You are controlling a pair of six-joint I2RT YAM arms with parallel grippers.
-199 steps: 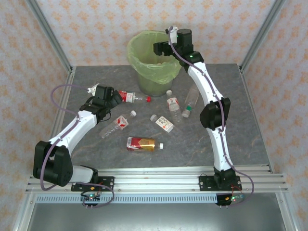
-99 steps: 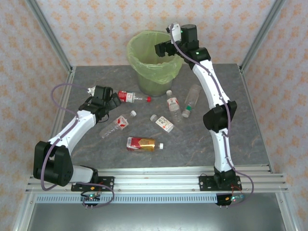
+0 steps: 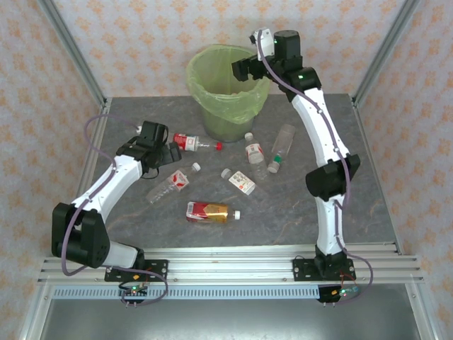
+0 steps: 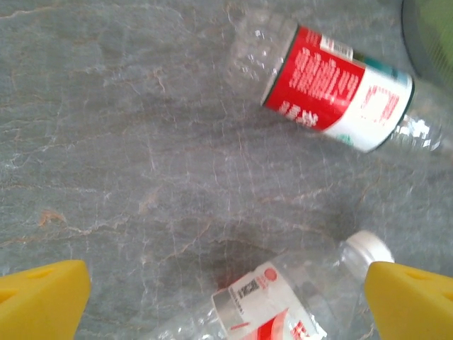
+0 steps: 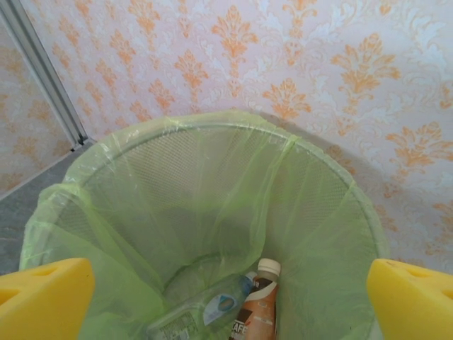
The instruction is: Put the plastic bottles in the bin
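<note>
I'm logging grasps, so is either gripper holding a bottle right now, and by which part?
Nothing is held. The left gripper hangs open above the white-capped bottle on the table; the right gripper hangs open over the bin.

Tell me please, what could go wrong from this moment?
1. The left fingers stand open above the white-capped bottle, which lies on its side; closing off-centre may roll it away.
2. The red-labelled bottle lies close by; the arm may knock it.
3. The right fingers hang open over the bin; lowering could snag its green bag.
</note>
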